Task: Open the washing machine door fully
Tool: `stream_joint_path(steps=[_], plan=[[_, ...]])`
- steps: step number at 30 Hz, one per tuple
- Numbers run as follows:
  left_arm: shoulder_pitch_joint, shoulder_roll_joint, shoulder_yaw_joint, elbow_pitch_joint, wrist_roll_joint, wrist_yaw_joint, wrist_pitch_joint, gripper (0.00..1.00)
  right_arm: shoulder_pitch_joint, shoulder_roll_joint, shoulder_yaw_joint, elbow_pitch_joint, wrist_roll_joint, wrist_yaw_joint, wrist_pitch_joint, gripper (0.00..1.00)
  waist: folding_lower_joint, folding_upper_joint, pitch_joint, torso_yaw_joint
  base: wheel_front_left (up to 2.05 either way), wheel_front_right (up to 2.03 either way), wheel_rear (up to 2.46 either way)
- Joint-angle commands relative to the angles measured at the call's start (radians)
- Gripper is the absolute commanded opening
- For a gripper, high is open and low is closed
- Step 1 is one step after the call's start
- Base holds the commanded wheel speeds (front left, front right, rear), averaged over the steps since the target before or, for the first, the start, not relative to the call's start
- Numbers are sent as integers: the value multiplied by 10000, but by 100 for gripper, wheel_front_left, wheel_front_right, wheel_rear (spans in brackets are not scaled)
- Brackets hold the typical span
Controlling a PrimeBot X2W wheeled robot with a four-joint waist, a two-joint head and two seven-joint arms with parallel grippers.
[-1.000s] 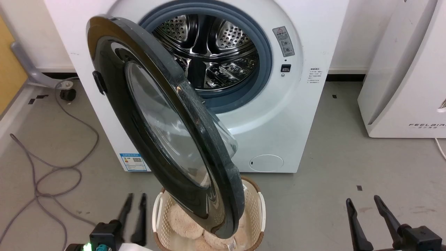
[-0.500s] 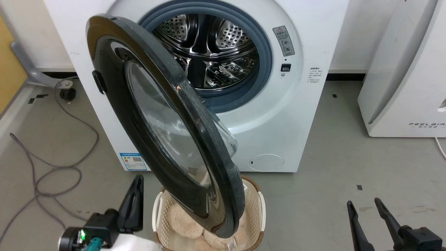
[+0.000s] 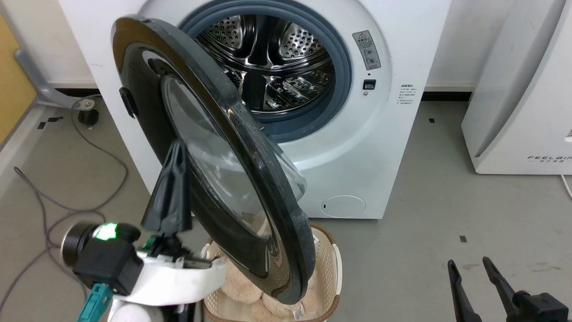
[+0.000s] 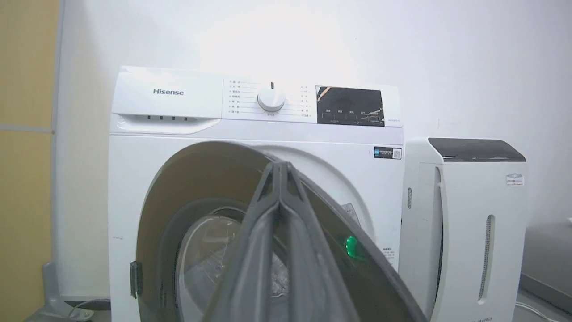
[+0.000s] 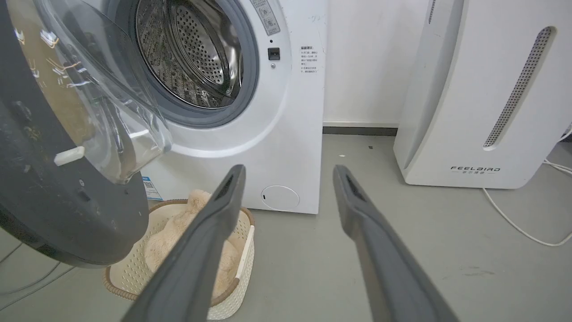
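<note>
Standing half open, the washing machine door (image 3: 210, 156) faces the clenched left end effector (image 3: 178, 146) nearby.

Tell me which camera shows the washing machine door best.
Head view: the washing machine door shows nearly whole, standing ajar. The left wrist view has its glossy outer face, partly behind the shut left pincer. The right wrist view catches its inner face and glass bowl, cropped.

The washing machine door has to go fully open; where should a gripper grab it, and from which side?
Probably pinch the thick rim of the washing machine door at its free edge, nearest the robot, coming from the robot's right: the door stands half open, so both rim faces are reachable there.
</note>
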Motion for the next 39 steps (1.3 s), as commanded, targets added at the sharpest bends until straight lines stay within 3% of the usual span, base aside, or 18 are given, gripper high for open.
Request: stream_joint_path(steps=[1, 6, 12, 22, 28, 35, 39], plan=[[-301, -60, -149, -238, 30, 4, 25, 0, -92, 16, 3, 39, 114, 8, -55, 100, 0, -1, 11, -7, 0, 0, 0], [-1154, -316, -1028, -848, 47, -107, 120, 0, -153, 16, 35, 116, 115, 8, -37, 100, 0, -1, 7, 5, 0, 0, 0], [-1543, -532, -2784, -730, -302, -275, 522, 0, -133, 16, 49, 170, 99, 8, 32, 100, 0, -1, -61, -23, 0, 0, 0], [-959, -594, -5176, 610, -1341, -448, 1799, 0, 21, 16, 32, 248, 192, 8, 111, 100, 0, -1, -99, -55, 0, 0, 0], [-641, -598, -5876, 1573, -1698, -469, 2395, 0, 52, 16, 42, 276, 224, 8, 139, 100, 0, -1, -59, -14, 0, 0, 0], [-1287, -602, -5914, 3282, -2171, -23, 2203, 0, 4, 16, 35, 301, 243, 8, 167, 100, 0, -1, 56, 69, 0, 0, 0], [-2055, -603, -5920, 4423, -2541, 601, 1782, 0, -39, 16, -77, 306, 215, 8, 200, 100, 0, -1, 102, 55, 0, 0, 0]])
